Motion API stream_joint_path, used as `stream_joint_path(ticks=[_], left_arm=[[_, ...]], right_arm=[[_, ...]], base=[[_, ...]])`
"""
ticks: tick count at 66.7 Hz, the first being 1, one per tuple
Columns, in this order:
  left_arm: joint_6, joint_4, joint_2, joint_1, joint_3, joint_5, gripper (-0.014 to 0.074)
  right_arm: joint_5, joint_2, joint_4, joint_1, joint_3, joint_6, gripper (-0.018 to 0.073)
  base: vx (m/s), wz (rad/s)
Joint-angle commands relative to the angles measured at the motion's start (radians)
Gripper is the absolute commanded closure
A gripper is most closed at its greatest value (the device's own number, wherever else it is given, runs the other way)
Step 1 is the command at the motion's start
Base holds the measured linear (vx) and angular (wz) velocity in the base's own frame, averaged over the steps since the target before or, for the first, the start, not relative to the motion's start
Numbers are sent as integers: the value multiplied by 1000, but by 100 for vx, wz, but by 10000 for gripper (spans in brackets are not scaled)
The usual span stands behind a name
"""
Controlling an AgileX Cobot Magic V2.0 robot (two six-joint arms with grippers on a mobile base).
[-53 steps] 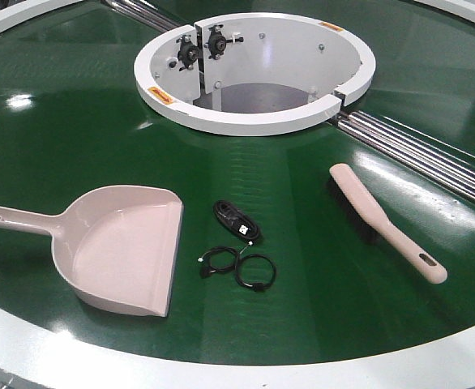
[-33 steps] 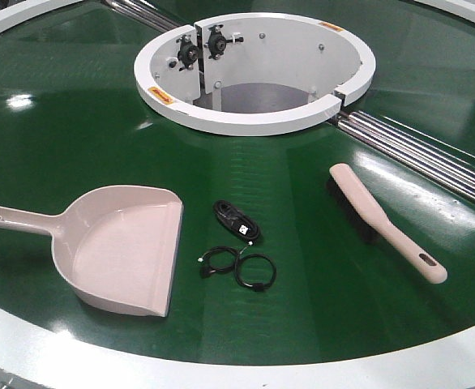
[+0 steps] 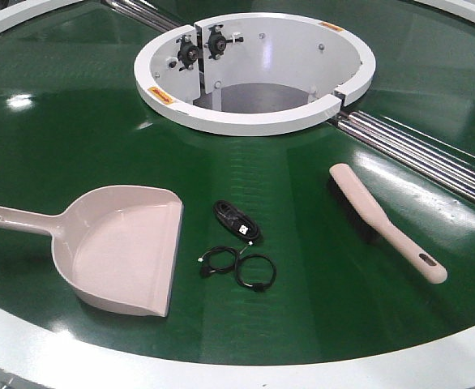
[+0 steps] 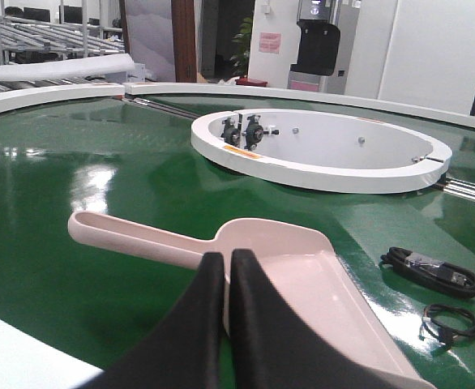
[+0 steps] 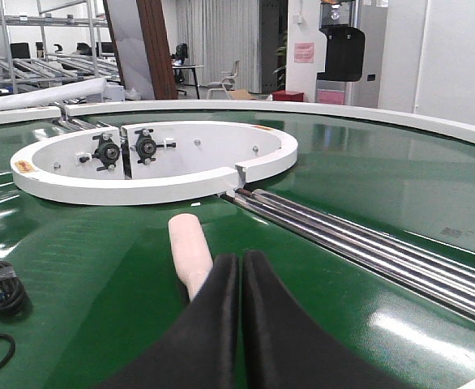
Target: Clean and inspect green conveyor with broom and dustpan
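The left pincer (image 4: pixel 227 258), two smooth black fingers pressed together on nothing, hangs low over the large glossy dark-green circular green conveyor (image 3: pixel 75 121). The right pincer (image 5: pixel 239 259) is the same: black fingers closed against each other, holding nothing. The belt is a flat, mirror-shiny surface with a broad white outer rim (image 3: pixel 59 348).

Well ahead of both pincers stands the white ring-shaped central opening (image 3: pixel 254 117), a smooth painted collar split by narrow gaps, with two black knobs on its inner wall. From it, ahead and to the right of the right pincer, run ribbed chrome rails (image 3: pixel 416 154).

Just beyond the left pincer's tips lies the wide pale pink-beige plastic dustpan (image 4: pixel 302 267), a matte scoop with raised sides. Its long axis runs across the view: the slotted handle reaches away to the pincer's left, and the flat lip faces right.

Just beyond the right pincer's tips lies the slim pale pink-beige plastic broom (image 5: pixel 190 243) with black bristles. Its rounded head end points ahead toward the white ring; the front view shows the slotted handle end at the near side, long axis diagonal.

To the right of the left pincer lie a bundled black cable (image 3: pixel 236 220) and two thin black cable loops (image 3: pixel 255 271).

Small orange labels (image 3: pixel 161 95) sit on the ring's top; their writing is too small to read.
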Motion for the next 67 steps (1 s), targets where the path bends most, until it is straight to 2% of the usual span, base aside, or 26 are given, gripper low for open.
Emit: stream_joint_path(ticks=[1, 19, 26, 31, 40, 48, 56, 60, 67], left_arm=[[-6, -3, -14, 4, 9, -69, 603], [-5, -3, -14, 4, 9, -83, 603], [-35, -17, -14, 4, -15, -247, 603], [-63, -58, -5, 4, -72, -252, 603], [-37, -71, 87, 4, -245, -89, 603], [55, -70, 247, 4, -405, 133, 603], [98, -69, 382, 4, -513, 340, 603], [104, -49, 436, 4, -537, 390, 603], [104, -47, 487, 4, -536, 396, 603]], right_arm=[[-77, -11, -4, -7, 3, -1, 568], [-77, -11, -4, -7, 3, -1, 568], [-77, -11, -4, -7, 3, -1, 568], [-77, -11, -4, -7, 3, -1, 568], [-77, -11, -4, -7, 3, -1, 568], [-78, -11, -4, -7, 3, -1, 568], [-78, -11, -4, -7, 3, -1, 568], [-78, -11, -4, -7, 3, -1, 568], [-78, -11, -4, -7, 3, -1, 568]], base=[[0, 0], [0, 0], [0, 0], [0, 0], [0, 0], [0, 0], [0, 0], [0, 0], [0, 0]])
